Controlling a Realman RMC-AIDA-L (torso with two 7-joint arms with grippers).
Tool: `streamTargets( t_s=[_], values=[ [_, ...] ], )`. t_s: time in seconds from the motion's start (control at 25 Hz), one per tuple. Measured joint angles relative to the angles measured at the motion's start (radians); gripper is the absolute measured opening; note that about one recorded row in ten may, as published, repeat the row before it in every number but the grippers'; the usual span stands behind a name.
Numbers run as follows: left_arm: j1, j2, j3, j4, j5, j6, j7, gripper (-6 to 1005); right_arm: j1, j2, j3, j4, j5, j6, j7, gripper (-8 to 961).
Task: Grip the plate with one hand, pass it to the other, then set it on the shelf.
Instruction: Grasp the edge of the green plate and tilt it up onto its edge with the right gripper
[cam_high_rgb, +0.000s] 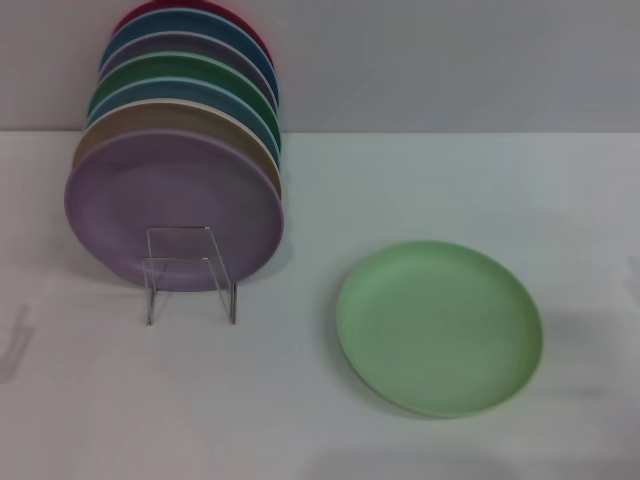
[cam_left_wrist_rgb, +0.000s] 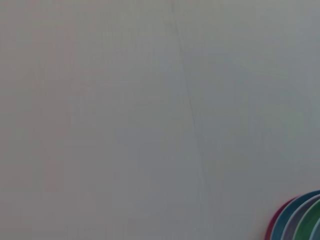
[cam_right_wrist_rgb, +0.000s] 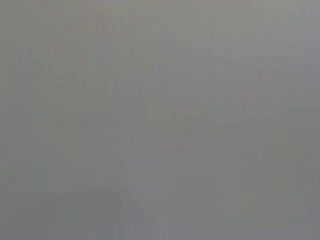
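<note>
The plate (cam_high_rgb: 439, 327) lies flat on the desk (cam_high_rgb: 300, 420), lower right of the frame. It looks light, stiff and smooth, so pinch its raised rim. No hand shows; I cannot tell their state.

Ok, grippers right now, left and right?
Left: not in view, can't tell.
Right: not in view, can't tell.
The plate lies untouched on the table.
</note>
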Motion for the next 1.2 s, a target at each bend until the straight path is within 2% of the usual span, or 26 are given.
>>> streamTargets(
  t_s=[0.32,0.48,0.64,0.8,0.92,1.0,1.12,1.2],
  values=[
    [-0.004,0.002,0.0,0.0,0.0,-0.001,0.001,857,0.006,0.0,-0.002,0.0,0.0,0.019,0.012,826],
    [-0.013,0.003,-0.003,0.0,-0.003,-0.004,0.002,856,0.017,-0.006,-0.045,0.059,-0.002,0.016,0.111,826],
    [-0.022,0.003,-0.003,0.0,-0.009,-0.007,0.002,855,0.028,-0.011,-0.111,0.257,-0.019,-0.117,0.329,826],
    [-0.028,0.003,-0.003,0.0,-0.012,-0.007,0.002,855,-0.009,-0.01,-0.262,0.66,-0.157,-0.456,0.633,825],
    [-0.032,0.004,-0.003,0.0,-0.015,-0.008,0.002,854,-0.052,-0.02,-0.406,1.023,-0.417,-0.802,1.006,825],
    [-0.038,0.004,-0.004,0.0,-0.017,-0.008,0.002,854,-0.06,-0.023,-0.459,1.221,-0.673,-0.947,1.316,825],
    [-0.045,0.003,-0.005,0.0,-0.019,-0.008,0.002,854,-0.026,-0.021,-0.477,1.437,-1.14,-1.023,1.788,825],
    [-0.047,0.002,-0.005,0.0,-0.019,-0.011,0.002,853,0.022,-0.024,-0.473,1.512,-1.439,-0.963,2.088,824]
  ],
)
